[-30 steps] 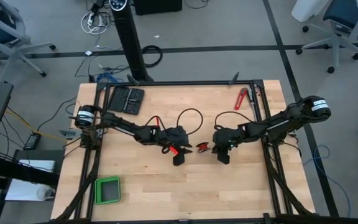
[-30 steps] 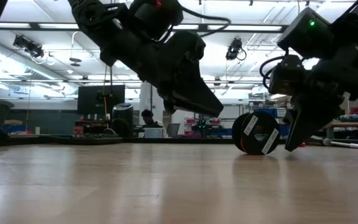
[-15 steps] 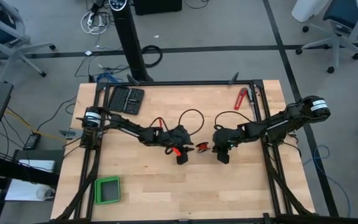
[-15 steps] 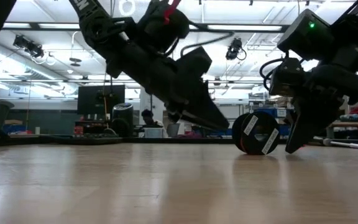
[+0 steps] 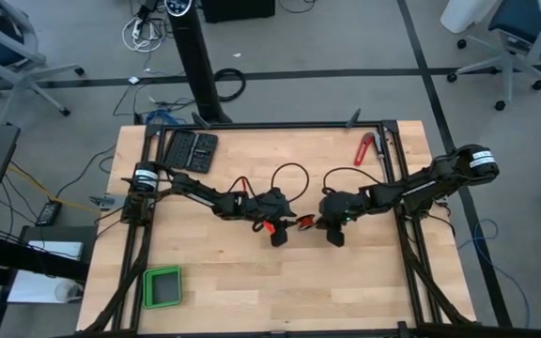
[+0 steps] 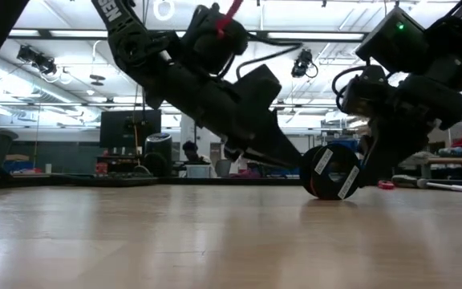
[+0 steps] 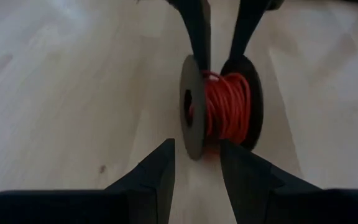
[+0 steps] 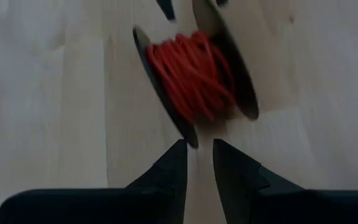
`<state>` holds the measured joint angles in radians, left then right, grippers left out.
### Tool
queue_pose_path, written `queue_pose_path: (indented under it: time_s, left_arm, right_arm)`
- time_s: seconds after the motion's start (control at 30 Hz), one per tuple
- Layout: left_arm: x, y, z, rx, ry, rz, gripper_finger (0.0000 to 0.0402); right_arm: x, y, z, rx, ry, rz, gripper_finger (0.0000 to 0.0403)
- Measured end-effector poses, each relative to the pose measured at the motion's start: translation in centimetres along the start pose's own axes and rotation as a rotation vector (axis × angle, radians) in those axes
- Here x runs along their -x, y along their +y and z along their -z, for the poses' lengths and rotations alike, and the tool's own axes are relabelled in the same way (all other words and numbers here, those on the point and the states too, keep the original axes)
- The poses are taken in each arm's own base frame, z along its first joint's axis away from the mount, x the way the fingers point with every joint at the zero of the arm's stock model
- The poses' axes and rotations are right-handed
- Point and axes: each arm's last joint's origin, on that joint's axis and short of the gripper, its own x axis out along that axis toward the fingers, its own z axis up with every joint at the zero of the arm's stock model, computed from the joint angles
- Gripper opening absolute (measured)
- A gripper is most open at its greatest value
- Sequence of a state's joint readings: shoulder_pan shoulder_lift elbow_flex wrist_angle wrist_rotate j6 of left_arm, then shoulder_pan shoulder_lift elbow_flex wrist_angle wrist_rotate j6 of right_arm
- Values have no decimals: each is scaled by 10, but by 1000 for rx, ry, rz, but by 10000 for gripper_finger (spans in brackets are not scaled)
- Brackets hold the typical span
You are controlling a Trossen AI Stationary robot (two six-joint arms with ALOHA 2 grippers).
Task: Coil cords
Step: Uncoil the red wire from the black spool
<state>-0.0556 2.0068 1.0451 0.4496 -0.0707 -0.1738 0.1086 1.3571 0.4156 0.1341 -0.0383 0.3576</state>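
Moved since a second ago: left gripper (image 5: 277, 234), dark and two-fingered, has travelled right along the pale wooden table (image 5: 214, 282) and dropped its tips lower, now just beside the small black spool (image 6: 330, 171); right gripper (image 5: 334, 235) has edged in from the far side and touches or nearly touches the spool rim. Item: thin red cord (image 7: 227, 112), wound in untidy turns round the hub between two black round flanges, standing on edge at mid-table between the two grippers. Left gripper: fingers parted by a modest gap, holding nothing, tips aimed at the near flange. Right gripper: fingers (image 8: 166, 171) set a narrow gap apart, empty, lined up on a flange edge. Handling, by my judgement: light, likely to roll or tip if nudged; flanges stiff and probably slick; cord soft and springy, its loose turns apt to slip off. Best hold: pinch one flange rim, or clamp both flanges, not the windings.
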Motion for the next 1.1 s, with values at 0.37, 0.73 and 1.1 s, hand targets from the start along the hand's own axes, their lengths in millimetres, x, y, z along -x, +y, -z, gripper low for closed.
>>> queue_pose_path:
  time_s: [0.37,0.73,1.1]
  left_arm:
    - [0,0,-3,-42,-24,-26,131]
    - [0,0,2,-37,19,-23,96]
    - [-6,-1,0,-40,83,-50,3]
  right_arm:
    - [0,2,-6,29,-58,-21,77]
    - [1,4,-10,33,-103,-36,77]
    - [7,5,-11,42,-102,-66,77]
